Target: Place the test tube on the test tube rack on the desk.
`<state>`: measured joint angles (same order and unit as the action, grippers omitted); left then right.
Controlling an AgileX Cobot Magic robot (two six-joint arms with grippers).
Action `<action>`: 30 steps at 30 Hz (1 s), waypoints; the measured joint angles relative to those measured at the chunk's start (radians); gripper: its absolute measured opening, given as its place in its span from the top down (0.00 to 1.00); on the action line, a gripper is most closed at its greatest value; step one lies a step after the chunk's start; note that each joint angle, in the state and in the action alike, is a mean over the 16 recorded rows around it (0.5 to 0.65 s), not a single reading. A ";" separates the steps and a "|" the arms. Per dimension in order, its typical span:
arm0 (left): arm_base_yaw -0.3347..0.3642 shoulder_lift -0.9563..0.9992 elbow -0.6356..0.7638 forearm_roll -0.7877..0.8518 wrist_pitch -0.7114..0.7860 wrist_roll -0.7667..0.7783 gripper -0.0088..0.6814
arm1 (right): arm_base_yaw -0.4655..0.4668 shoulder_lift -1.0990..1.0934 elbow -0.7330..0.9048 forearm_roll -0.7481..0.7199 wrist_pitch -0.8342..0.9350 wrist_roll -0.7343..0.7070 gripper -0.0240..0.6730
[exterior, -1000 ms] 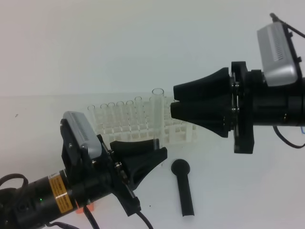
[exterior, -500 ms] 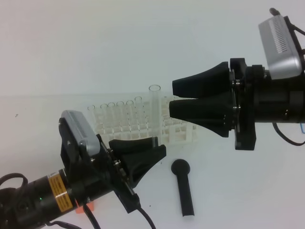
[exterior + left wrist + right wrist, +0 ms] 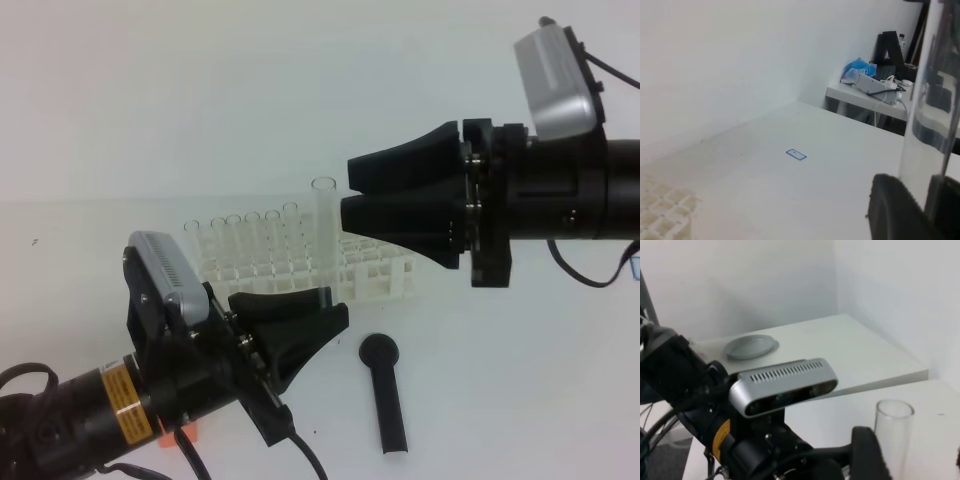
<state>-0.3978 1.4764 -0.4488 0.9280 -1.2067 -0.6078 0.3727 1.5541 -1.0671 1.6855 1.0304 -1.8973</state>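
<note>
The test tube stands upright in front of the white test tube rack on the desk. My left gripper is shut on its lower end. In the left wrist view the tube rises beside a black finger. My right gripper is open, its jaws level with the tube's upper part, just to its right and apart from it. In the right wrist view the tube's rim stands between the fingers.
Several other clear tubes stand in the rack's left half. A black round-headed tool lies on the desk in front of the rack. An orange block shows under the left arm.
The right gripper has moved left and slightly up, closer to the tube. The tube and left gripper rose a little, then stayed still.
</note>
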 joint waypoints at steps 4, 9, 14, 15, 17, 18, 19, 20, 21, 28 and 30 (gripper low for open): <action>0.000 0.000 0.000 -0.010 0.000 0.000 0.83 | 0.015 0.033 -0.032 0.000 0.014 0.011 0.42; 0.000 0.000 0.000 -0.024 0.000 0.000 0.83 | 0.043 0.067 -0.061 0.000 0.019 0.017 0.42; 0.000 0.000 0.000 -0.036 0.000 0.000 0.83 | 0.069 0.092 -0.076 0.000 0.016 0.018 0.42; 0.000 0.000 0.000 -0.038 0.000 0.000 0.83 | 0.073 0.096 -0.077 0.000 0.014 0.018 0.42; 0.000 0.000 0.000 -0.041 0.000 0.000 0.83 | 0.080 0.103 -0.079 0.000 0.011 0.018 0.44; 0.000 0.000 0.000 -0.041 0.000 0.000 0.83 | 0.082 0.106 -0.079 0.000 0.008 0.018 0.45; 0.000 0.000 0.000 -0.041 0.000 -0.001 0.83 | 0.084 0.108 -0.079 0.000 0.005 0.018 0.47; 0.000 0.000 0.000 -0.040 0.000 -0.002 0.83 | 0.086 0.110 -0.079 0.000 0.002 0.018 0.49; 0.000 0.000 0.000 -0.040 0.000 -0.005 0.83 | 0.087 0.111 -0.079 0.000 -0.001 0.018 0.51; -0.001 0.000 0.000 -0.032 -0.001 -0.053 0.82 | 0.088 0.116 -0.079 0.001 -0.019 0.020 0.67; -0.002 0.000 0.000 -0.029 -0.002 -0.093 0.81 | 0.088 0.117 -0.079 0.002 -0.024 0.023 0.71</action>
<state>-0.3994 1.4764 -0.4488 0.8987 -1.2086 -0.7008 0.4608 1.6711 -1.1464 1.6871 1.0066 -1.8745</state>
